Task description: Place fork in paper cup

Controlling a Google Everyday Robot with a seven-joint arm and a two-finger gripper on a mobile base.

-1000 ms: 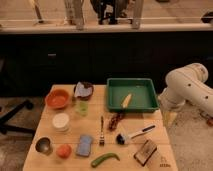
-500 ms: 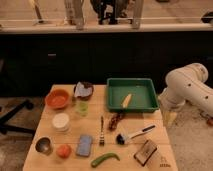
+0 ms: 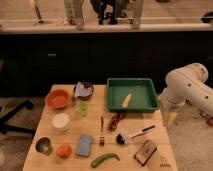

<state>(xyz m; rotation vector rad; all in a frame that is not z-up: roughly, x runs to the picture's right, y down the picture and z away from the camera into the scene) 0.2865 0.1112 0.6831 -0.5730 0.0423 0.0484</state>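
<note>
The fork point(image 3: 102, 131) is a slim silver one, lying flat near the middle of the wooden table point(image 3: 150, 125) with its tines toward the front edge. The paper cup point(image 3: 61, 121), short, wide and white, stands upright to the fork's left, about a hand's width away. My white arm point(image 3: 187, 87) hangs off the table's right side. Its gripper point(image 3: 170, 118) points down beside the table's right edge, far from both fork and cup, open and holding nothing.
A green tray point(image 3: 132, 81) holding a banana point(image 3: 127, 100) sits at the back right. Around the fork lie a green cup point(image 3: 82, 107), blue sponge point(image 3: 84, 145), black-headed brush point(image 3: 132, 135), red packet point(image 3: 116, 120), green pepper point(image 3: 104, 159), orange bowl point(image 3: 57, 98), metal cup point(image 3: 43, 145) and brown box point(image 3: 146, 151).
</note>
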